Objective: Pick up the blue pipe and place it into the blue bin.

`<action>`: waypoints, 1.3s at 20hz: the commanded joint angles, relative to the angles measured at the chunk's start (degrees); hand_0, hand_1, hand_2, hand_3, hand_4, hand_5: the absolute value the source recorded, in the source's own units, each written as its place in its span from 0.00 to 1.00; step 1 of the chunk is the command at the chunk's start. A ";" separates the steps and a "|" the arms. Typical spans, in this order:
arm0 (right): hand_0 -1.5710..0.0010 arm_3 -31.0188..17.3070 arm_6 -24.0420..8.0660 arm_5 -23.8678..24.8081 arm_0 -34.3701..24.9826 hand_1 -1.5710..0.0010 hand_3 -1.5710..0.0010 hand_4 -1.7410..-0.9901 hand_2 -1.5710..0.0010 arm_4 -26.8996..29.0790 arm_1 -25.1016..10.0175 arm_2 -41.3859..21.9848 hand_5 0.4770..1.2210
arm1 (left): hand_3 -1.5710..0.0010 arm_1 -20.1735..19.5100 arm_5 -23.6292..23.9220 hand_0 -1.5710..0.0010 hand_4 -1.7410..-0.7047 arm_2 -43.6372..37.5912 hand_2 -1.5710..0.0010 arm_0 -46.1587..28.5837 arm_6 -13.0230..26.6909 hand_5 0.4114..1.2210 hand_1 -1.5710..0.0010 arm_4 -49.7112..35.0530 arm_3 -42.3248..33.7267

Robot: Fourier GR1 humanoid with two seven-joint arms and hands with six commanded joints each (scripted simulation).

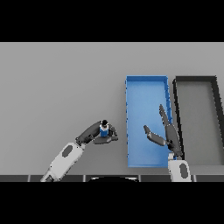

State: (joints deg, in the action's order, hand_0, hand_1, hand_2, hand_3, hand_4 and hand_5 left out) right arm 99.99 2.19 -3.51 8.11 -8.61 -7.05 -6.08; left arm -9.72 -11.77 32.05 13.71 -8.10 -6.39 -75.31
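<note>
A: Start at the left. What's there?

B: Bare grey table (57, 87) across most of that side. From the lower left corner the left arm (65, 159) reaches up and to the right, white along the forearm, dark at the wrist.

A: And the hand on it?

B: The left hand (97, 133) has its fingers and thumb curled round the blue pipe (104, 129), a small blue piece with a dark cap on top. The pipe sits upright in that grip, just left of the blue bin's near left wall, not over it.

A: Is the pipe lifted or resting on the table?

B: I can't tell from this angle. There's a dark patch beneath the hand that may be shadow.

A: Next along?

B: The blue bin (129, 122), a long rectangular tray running away from the robot. Nothing lies on its floor. The right arm (178, 169) comes up from the lower edge at the bin's near right corner.

A: What is that hand doing?

B: The right hand (168, 133) is spread wide and holds nothing. Its fingers stretch straight along the bin's right wall, and the thumb sticks out to the left over the bin's floor.

A: Anything further right?

B: A black bin (216, 122) of similar shape, set just beside the blue one, with a grey floor.
</note>
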 commanded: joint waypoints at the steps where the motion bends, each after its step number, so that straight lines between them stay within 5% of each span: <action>1: 1.00 0.36 -0.45 0.13 -0.13 1.00 1.00 0.73 1.00 -0.27 -0.14 -0.07 0.17 | 0.22 -0.10 0.77 0.22 0.11 0.37 0.17 -0.59 -0.84 0.85 0.19 0.38 -0.31; 9: 1.00 -1.28 0.72 0.33 -0.85 1.00 1.00 0.74 1.00 -0.76 -0.62 0.45 0.17 | 0.08 2.31 4.93 0.04 0.02 1.00 0.03 -0.30 -2.26 0.98 0.03 0.75 -7.57; 17: 1.00 -0.19 2.84 0.46 0.37 1.00 1.00 0.81 1.00 -1.06 -0.67 0.30 0.17 | 0.05 2.31 4.38 0.01 0.00 2.02 0.00 2.39 5.74 1.00 0.01 -0.29 -14.42; 25: 1.00 -0.70 0.11 -0.24 0.85 1.00 1.00 0.75 1.00 0.89 -0.13 0.88 0.17 | 0.05 2.68 4.26 0.00 0.00 2.39 0.00 2.17 6.64 1.00 0.00 1.34 -13.70; 26: 1.00 -0.02 1.95 -1.36 1.15 1.00 1.00 0.74 1.00 2.68 -0.23 1.23 0.19 | 0.05 2.43 3.89 0.00 0.00 2.29 0.00 2.23 6.46 1.00 0.00 1.31 -13.86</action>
State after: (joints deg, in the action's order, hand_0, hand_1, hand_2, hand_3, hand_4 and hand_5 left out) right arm 99.98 4.36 -4.87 9.27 -5.91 -7.29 -4.84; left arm -7.30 -7.99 34.33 15.93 -1.71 -5.16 -89.17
